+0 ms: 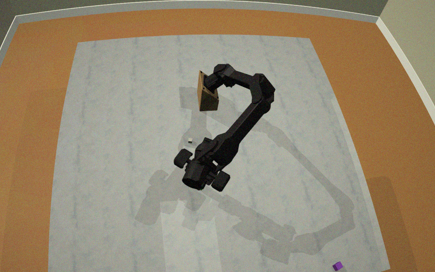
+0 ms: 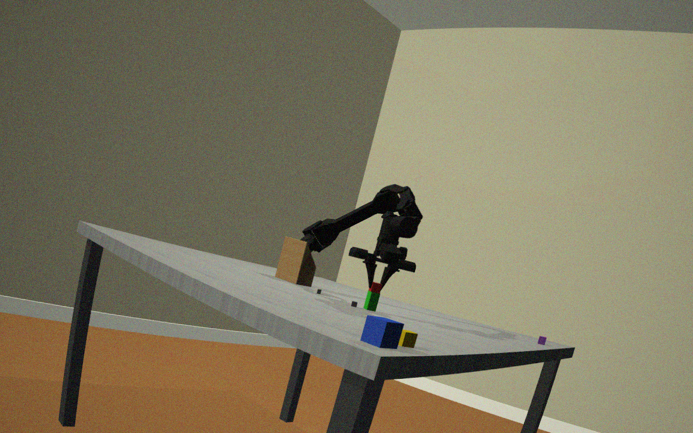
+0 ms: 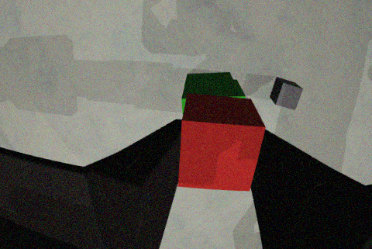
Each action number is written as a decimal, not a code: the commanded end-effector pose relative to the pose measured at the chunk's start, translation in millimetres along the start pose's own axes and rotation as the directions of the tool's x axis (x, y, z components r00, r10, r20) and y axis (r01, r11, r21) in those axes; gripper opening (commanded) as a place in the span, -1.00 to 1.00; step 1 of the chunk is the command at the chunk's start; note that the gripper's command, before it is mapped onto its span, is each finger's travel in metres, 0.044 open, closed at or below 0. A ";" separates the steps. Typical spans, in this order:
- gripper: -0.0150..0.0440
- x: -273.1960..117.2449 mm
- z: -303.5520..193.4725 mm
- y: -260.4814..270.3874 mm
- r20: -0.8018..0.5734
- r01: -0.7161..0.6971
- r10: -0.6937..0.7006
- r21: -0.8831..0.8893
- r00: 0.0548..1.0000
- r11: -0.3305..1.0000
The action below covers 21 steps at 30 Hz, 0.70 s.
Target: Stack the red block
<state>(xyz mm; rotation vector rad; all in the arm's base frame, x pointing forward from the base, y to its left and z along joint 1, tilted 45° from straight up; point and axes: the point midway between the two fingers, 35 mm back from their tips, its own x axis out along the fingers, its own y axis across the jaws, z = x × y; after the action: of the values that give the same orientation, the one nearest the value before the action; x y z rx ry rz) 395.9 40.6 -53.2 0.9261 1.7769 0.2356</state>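
Observation:
My gripper (image 2: 375,287) (image 3: 216,133) is shut on the red block (image 2: 376,286) (image 3: 218,153), one finger on each side. The green tower (image 2: 372,300) (image 3: 211,84) stands upright on the table, directly below the red block. In the exterior view the red block's underside meets the tower's top, with no gap that I can see. In the wrist view the red block covers most of the tower's top, so their exact alignment and contact are partly hidden. In the top view the arm hides both the block and the tower.
A small grey cube (image 2: 354,304) (image 3: 290,95) lies close beside the tower. Another small cube (image 1: 190,140) (image 2: 319,291) lies nearer the wooden base block (image 1: 208,99) (image 2: 292,261). A big blue block (image 2: 380,331), a yellow block (image 2: 408,338) and a purple cube (image 1: 337,266) (image 2: 541,340) also lie on the table.

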 end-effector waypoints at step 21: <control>0.75 -0.1 0.1 -0.2 0.000 0.000 0.000 0.001 1.000 1.000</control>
<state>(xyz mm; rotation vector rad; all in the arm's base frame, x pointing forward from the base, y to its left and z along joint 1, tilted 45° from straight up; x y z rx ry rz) 396.0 40.4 -53.0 0.9282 1.7769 0.2353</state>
